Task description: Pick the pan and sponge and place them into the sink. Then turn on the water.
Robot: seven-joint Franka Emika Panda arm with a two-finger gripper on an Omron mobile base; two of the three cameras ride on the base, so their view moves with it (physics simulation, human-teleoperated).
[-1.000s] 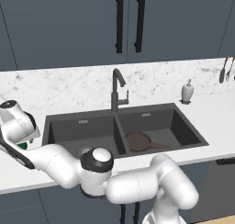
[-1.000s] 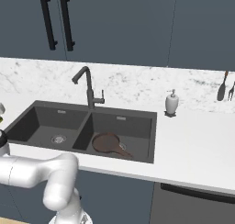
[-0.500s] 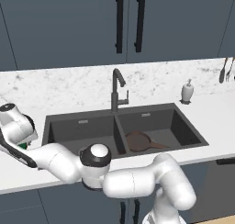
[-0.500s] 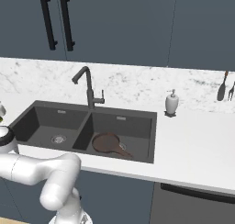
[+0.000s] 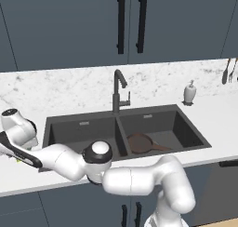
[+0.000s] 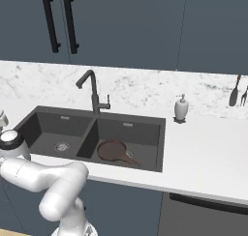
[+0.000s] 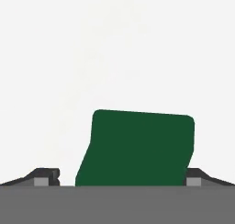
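White marble counter (image 5: 65,89) under dark cabinets, dark double sink (image 5: 181,128) set in. Gripper (image 7: 123,182) low over the counter off the sink's left end, fingers (image 7: 46,176) spread either side of the green sponge (image 7: 137,147); right pad touching its edge, left one apart, not clamped. Pan (image 5: 139,142) far off to the hand's right, lying in the right basin, handle pointing right. Faucet (image 5: 118,89) behind the divider.
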